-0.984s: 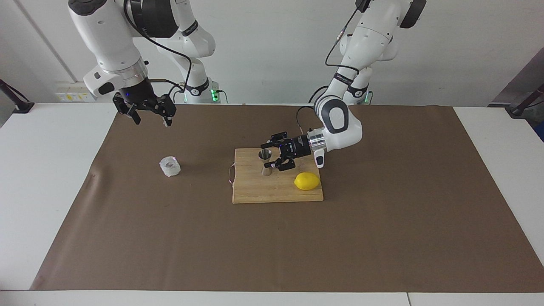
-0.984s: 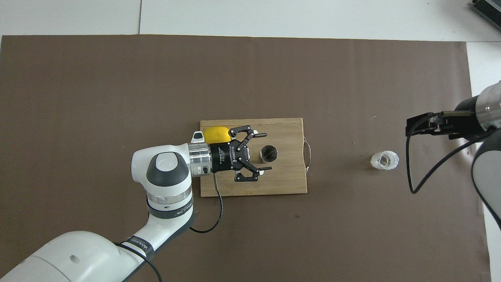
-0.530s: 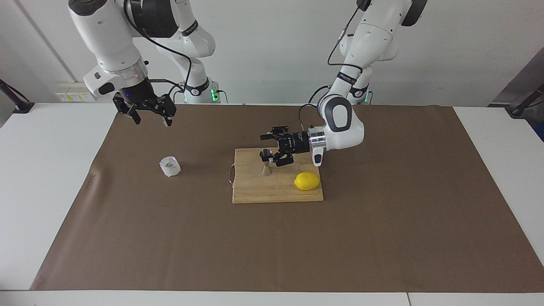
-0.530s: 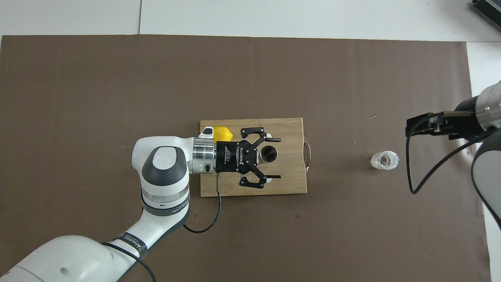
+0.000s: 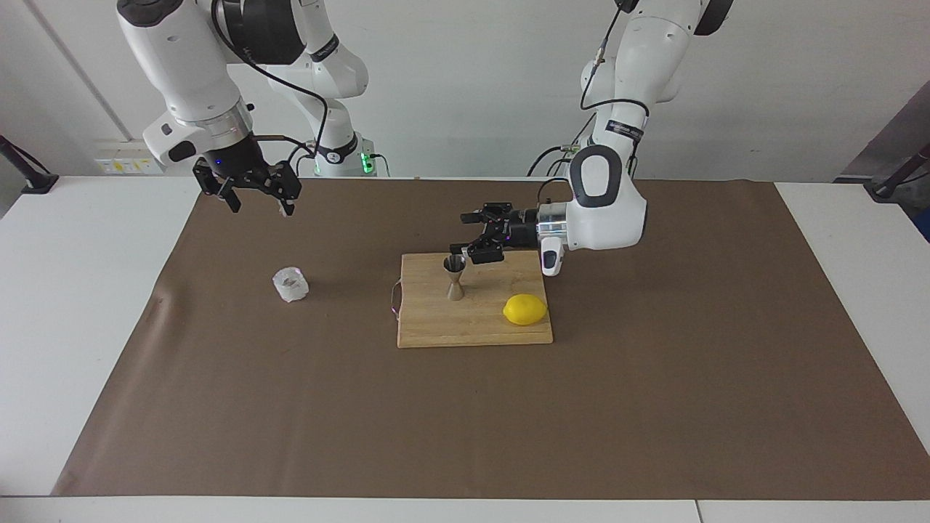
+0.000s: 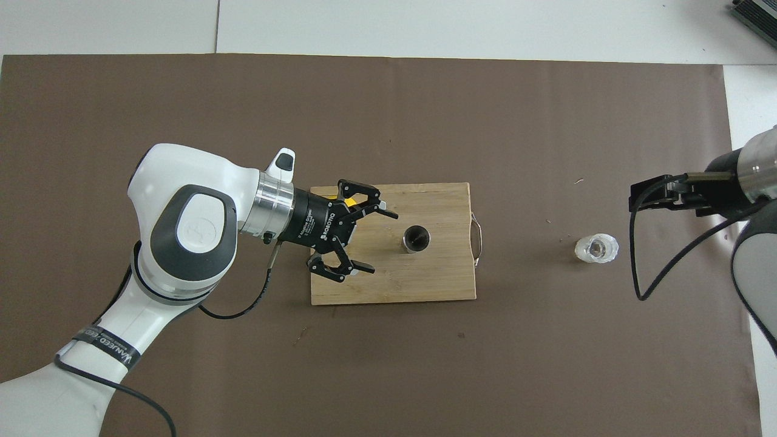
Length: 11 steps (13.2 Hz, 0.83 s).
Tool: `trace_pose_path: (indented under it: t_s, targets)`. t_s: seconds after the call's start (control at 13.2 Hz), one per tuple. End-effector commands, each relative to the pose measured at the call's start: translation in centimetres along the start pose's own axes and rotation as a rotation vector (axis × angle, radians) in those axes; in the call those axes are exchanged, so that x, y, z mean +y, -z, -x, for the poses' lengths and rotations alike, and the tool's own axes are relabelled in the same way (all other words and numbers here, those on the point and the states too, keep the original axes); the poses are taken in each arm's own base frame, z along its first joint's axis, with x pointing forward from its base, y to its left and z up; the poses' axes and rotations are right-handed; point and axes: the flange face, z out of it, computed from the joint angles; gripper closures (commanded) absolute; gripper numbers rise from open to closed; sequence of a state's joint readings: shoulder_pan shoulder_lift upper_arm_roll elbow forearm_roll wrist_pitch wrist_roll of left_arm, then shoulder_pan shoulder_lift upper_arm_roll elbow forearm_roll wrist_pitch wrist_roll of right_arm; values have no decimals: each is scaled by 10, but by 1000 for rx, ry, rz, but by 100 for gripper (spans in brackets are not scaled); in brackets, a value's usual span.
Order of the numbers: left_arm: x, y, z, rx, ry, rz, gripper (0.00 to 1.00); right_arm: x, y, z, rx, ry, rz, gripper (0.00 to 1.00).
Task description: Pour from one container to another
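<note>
The left hand (image 5: 461, 238), fingers spread wide and holding nothing, has drawn back and risen from the jigger (image 5: 455, 277), which it flanked a moment ago; it now hovers over the cutting board's half toward the left arm's end; the jigger stands free, so I judge it placed and ready to receive. It sits upright near the board's middle, long axis vertical, open mouth up; a lemon (image 5: 524, 309) lies at the board's corner toward the left arm's end. The translucent cup (image 5: 290, 284) rests upright on the brown mat (image 5: 654, 407) toward the worktop's right-arm end, untouched; the right hand (image 5: 256, 202), fingers apart and empty, waits above the mat, so the pour is not yet begun.
</note>
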State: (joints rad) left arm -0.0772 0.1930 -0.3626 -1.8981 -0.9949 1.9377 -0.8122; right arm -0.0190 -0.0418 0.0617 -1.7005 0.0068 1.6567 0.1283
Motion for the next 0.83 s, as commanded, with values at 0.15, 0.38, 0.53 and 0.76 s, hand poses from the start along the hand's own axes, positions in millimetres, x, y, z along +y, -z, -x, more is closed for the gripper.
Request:
trace_pose_path:
  t_s: [0.15, 0.38, 0.53, 0.76]
  targets:
    - [32, 51, 35, 174, -242, -237, 0, 2, 6, 0, 24, -4, -26, 0]
    - [27, 98, 32, 195, -406, -345, 0, 2, 6, 0, 23, -3, -28, 0]
    - [19, 124, 27, 226, -551, -437, 0, 2, 6, 0, 24, -4, -26, 0]
    - [11, 156, 40, 281, -710, -590, 0, 2, 6, 0, 23, -4, -28, 0]
